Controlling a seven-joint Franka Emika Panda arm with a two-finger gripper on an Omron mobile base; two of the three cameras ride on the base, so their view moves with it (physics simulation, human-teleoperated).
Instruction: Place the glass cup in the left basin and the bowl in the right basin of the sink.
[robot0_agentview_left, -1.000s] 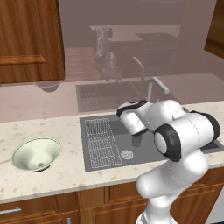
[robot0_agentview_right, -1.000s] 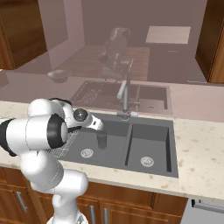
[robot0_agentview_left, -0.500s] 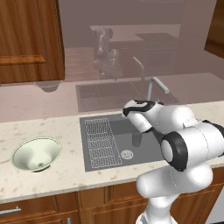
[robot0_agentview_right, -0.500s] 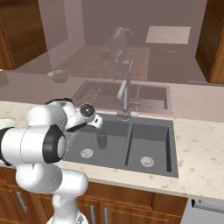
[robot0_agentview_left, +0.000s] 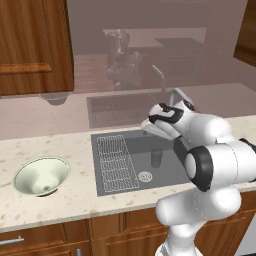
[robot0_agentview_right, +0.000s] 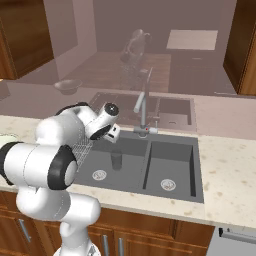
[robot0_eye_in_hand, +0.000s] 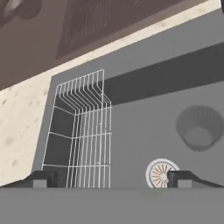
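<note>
Cup down in the left basin
The glass cup (robot0_eye_in_hand: 199, 127) stood upright beside the drain (robot0_eye_in_hand: 162, 172); the gripper (robot0_eye_in_hand: 109, 179) hovered above, jaws spread and empty.

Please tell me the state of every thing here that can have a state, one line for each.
glass cup: upright, standing free in the left basin.
bowl: upright on the counter, empty.
left basin: holds the rack and the cup.
right basin: nothing in it.
gripper: jaws wide open, holding nothing.
</note>
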